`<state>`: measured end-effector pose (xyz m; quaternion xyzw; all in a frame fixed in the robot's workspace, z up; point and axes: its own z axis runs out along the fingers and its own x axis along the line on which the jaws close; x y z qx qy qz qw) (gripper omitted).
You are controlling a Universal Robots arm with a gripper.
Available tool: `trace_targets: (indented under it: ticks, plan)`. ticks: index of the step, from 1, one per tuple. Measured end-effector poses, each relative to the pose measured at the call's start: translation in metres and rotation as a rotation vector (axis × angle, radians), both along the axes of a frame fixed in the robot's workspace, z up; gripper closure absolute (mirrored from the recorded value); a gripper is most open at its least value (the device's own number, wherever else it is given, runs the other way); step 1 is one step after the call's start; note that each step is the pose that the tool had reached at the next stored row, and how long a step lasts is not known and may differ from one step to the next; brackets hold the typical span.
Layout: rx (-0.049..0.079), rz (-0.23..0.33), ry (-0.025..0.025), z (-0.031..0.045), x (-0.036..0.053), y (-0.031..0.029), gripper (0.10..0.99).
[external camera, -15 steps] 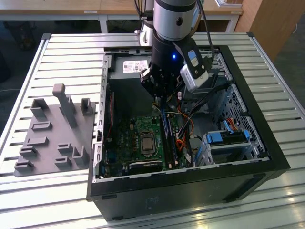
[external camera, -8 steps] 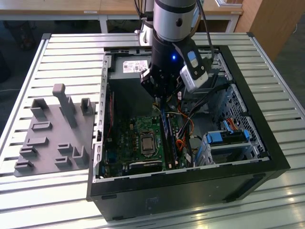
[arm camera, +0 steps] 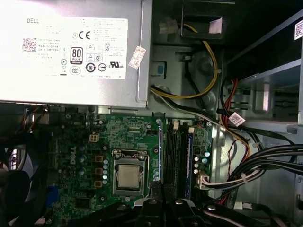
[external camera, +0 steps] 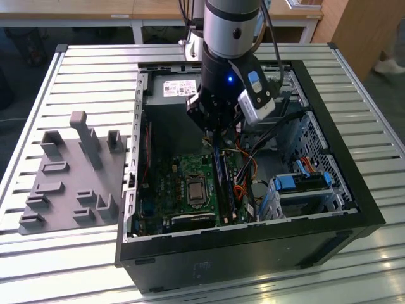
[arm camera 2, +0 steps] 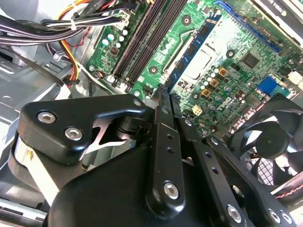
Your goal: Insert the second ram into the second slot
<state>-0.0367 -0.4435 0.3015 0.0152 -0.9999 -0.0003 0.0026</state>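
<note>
The second ram [arm camera 2: 191, 49] is a thin blue stick with dark chips. It is held on edge at my fingertips above the board, and appears from above as a narrow blue line [arm camera: 158, 151]. My gripper [arm camera 2: 166, 94] is shut, its tips right at the stick's near end. In the exterior view the gripper [external camera: 212, 134] hangs inside the open computer case, over the stick [external camera: 221, 174]. Two black slots [arm camera 2: 142, 38] beside the stick are empty.
A silver power supply [arm camera: 71, 52] sits at the back of the case [external camera: 354, 209]. Cable bundles [arm camera: 255, 165] run along the slots' far side. A black fan [arm camera 2: 272, 142] is across the board from my fingers. A grey fixture plate [external camera: 69, 177] lies at the exterior view's left.
</note>
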Motion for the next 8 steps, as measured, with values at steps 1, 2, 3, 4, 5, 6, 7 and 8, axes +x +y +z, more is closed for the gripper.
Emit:
trace_targets:
  ticks: [1,2,3,4,5,6,7,8]
  plan:
    - [0.0,-0.001,0.0,-0.0006,0.0,0.0,0.957]
    - [0.0,-0.001,0.0001,-0.0009,0.0,0.0,0.957]
    - [0.0,-0.001,0.0001,-0.001,0.0,0.0,0.957]
    - [0.0,-0.001,0.0001,-0.0013,0.0,0.0,0.957]
    - [0.0,-0.001,0.0,-0.0016,0.0,0.0,0.957]
    - [0.0,-0.001,0.0,-0.0018,0.0,0.0,0.957]
    - [0.0,-0.001,0.0,-0.002,0.0,0.0,0.957]
    - [0.0,-0.001,0.0,-0.0022,0.0,0.0,0.957]
